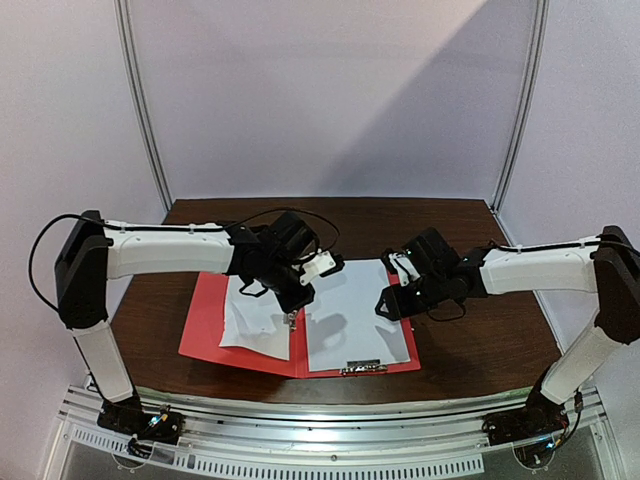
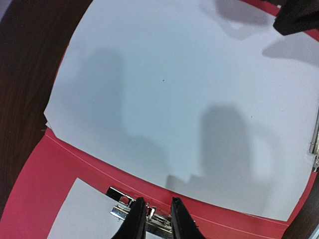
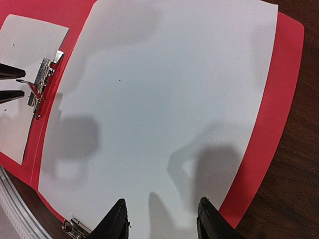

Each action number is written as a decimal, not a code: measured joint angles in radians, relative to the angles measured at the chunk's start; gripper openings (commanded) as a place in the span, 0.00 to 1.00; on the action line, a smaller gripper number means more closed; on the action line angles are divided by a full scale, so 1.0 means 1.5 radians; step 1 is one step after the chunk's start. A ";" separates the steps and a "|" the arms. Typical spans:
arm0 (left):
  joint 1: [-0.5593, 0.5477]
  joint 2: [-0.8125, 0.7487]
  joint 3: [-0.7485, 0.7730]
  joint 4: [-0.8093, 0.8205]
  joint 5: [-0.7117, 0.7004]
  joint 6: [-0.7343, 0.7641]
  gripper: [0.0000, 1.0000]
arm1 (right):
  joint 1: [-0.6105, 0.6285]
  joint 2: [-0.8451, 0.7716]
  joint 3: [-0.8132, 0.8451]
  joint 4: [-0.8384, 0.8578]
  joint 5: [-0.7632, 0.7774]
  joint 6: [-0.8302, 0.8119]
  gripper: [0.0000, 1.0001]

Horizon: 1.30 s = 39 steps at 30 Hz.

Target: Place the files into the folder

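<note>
Red folder (image 1: 203,325) lies open, its metal clip (image 2: 119,201) lengthwise along the fold, straddled by the left gripper (image 2: 157,203), jaws narrowed, grip unclear; the right gripper (image 3: 162,209) hovers half-open, farther.

Built as 2 slim limbs, with white tubular shells along the left arm (image 1: 165,250) and right arm (image 1: 540,268). Capped with boxy black shoulder housings (image 1: 80,270) and bolted onto small black bases (image 1: 130,418). Fitted at each wrist with a chunky black block, plus a white bracket (image 1: 320,266). Trailed by thin black cables (image 1: 33,258) behind the left shoulder and over the left wrist. Tipped with 2 tapered, glossy black fingers on the left pincer (image 2: 157,221) and on the right pincer (image 3: 162,221)
</note>
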 measured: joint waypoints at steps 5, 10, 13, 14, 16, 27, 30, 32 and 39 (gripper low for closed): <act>0.000 0.003 0.000 0.000 -0.003 -0.001 0.13 | 0.000 0.000 0.000 0.000 -0.003 0.000 0.46; 0.000 0.003 0.000 0.000 -0.006 0.000 0.02 | 0.000 0.003 0.000 0.000 -0.005 0.000 0.46; 0.000 0.003 0.000 0.000 -0.011 0.002 0.00 | 0.000 0.005 0.000 0.000 -0.005 0.000 0.46; 0.000 0.004 0.000 0.001 -0.013 0.003 0.00 | 0.000 0.005 0.000 0.000 -0.005 0.000 0.46; 0.000 0.004 -0.004 0.004 -0.015 0.004 0.00 | 0.000 0.005 0.000 0.000 -0.005 0.000 0.46; 0.018 -0.050 -0.099 0.101 0.004 -0.012 0.00 | 0.000 0.015 0.034 0.017 -0.075 -0.003 0.46; 0.028 -0.068 -0.129 0.131 0.014 -0.023 0.00 | 0.007 0.031 0.050 0.039 -0.116 -0.002 0.45; 0.034 -0.078 -0.146 0.147 0.021 -0.030 0.00 | 0.019 0.048 0.068 0.050 -0.137 -0.002 0.43; 0.052 -0.100 -0.189 0.193 0.036 -0.052 0.00 | 0.072 0.122 0.132 0.104 -0.210 -0.002 0.37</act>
